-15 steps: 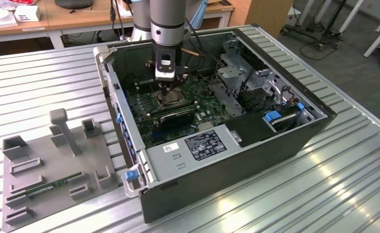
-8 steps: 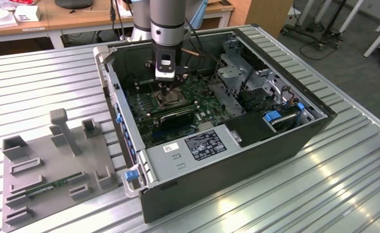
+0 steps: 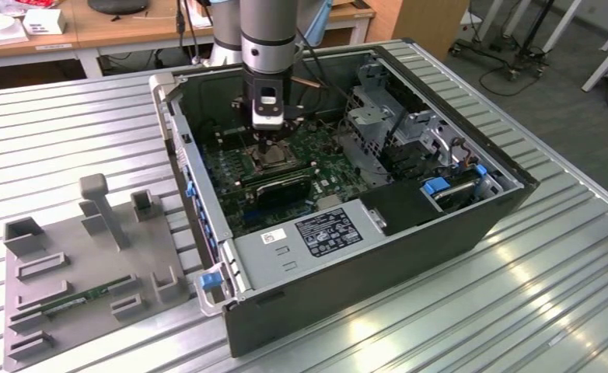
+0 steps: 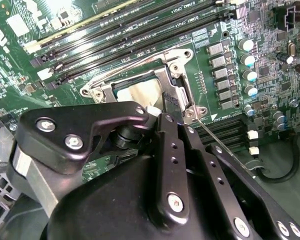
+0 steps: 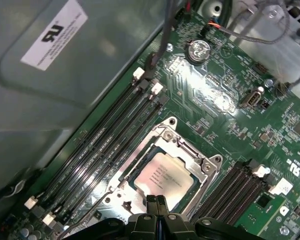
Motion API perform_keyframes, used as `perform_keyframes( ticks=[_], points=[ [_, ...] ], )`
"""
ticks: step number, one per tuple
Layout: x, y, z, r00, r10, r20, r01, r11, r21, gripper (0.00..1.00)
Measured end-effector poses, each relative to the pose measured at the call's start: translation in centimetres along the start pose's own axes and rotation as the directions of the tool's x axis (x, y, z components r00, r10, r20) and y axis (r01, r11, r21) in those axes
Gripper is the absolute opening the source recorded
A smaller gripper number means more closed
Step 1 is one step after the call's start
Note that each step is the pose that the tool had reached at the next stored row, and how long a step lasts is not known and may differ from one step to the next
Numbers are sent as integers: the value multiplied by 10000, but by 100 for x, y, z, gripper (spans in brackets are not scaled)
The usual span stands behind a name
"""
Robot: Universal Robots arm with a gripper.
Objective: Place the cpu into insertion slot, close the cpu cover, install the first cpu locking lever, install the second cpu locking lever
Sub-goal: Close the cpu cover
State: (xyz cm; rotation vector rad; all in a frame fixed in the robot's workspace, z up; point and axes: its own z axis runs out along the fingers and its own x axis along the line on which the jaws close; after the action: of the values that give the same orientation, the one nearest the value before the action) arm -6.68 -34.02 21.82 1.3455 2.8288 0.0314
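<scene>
The open black metal computer case lies on the ribbed silver desk and holds the green motherboard. Its square, silvery-rimmed insertion slot has the thin silvery-grey cpu seated in it, with the windowed metal cpu cover lying flat around it. The black pincer has its fingers together, tips at the cover's edge. Beside the case, a grey moulded tray carries a long green memory stick. Wooden desks stand behind. A white printed label sits on the grey power box.
</scene>
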Motion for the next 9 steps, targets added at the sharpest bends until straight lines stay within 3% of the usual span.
perform_keyframes(
  ticks=[9],
  points=[
    [0,0,0,10000,-45,-1,45,10000,0,11]
  ],
)
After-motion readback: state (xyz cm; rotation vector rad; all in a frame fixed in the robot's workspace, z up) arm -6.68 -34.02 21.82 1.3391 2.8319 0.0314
